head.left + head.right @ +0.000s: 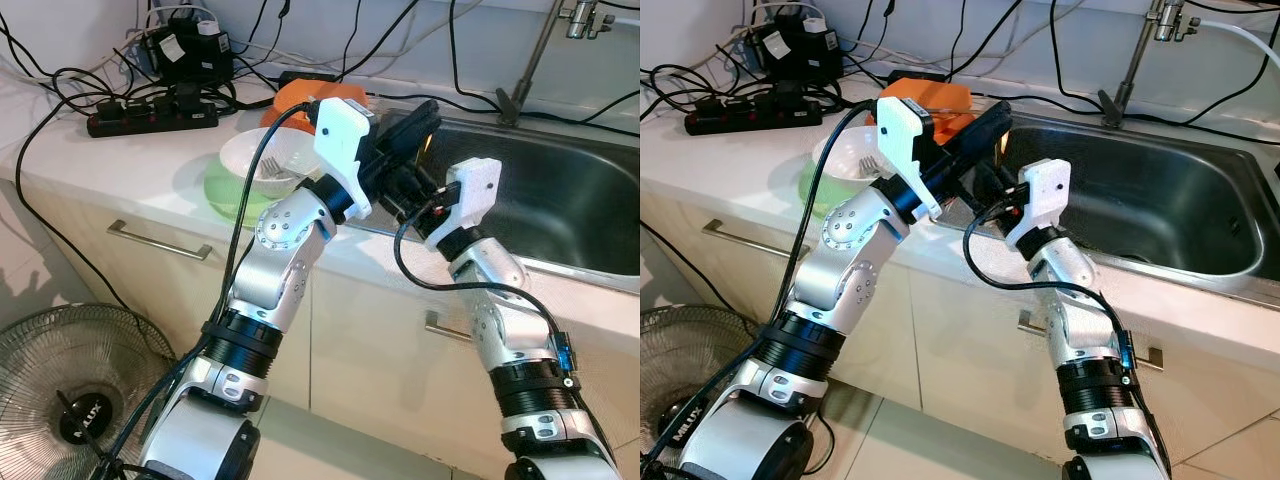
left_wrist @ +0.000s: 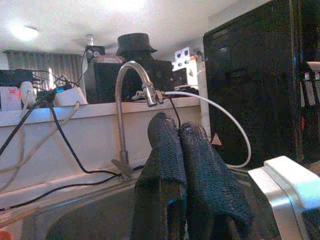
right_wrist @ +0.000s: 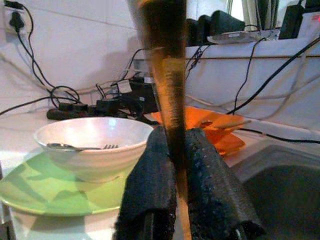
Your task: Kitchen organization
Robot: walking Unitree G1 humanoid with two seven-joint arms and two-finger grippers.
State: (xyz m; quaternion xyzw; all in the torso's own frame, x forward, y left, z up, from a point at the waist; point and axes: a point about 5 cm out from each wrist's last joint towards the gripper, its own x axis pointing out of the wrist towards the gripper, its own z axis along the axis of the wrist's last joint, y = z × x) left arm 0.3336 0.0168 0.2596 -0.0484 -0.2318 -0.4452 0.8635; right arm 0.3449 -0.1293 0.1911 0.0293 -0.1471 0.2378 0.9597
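1. Over the edge of the counter, beside the sink (image 1: 1160,200), the right gripper (image 3: 175,165) is clamping its two fingers tight on a thin brown utensil (image 3: 167,75), perhaps a wooden stick or handle; I cannot tell which.
2. Just next to it, the left gripper (image 2: 187,165) is pointing toward the faucet (image 2: 132,100) with its fingers pressed together, gripping nothing.
3. Beyond the right gripper, a white bowl (image 3: 92,140) with a fork (image 3: 80,146) is sitting on a green plate (image 3: 45,192), and an orange plate (image 3: 215,127) is lying behind.
4. The organizing seems at an early stage: these dishes are waiting on the counter.
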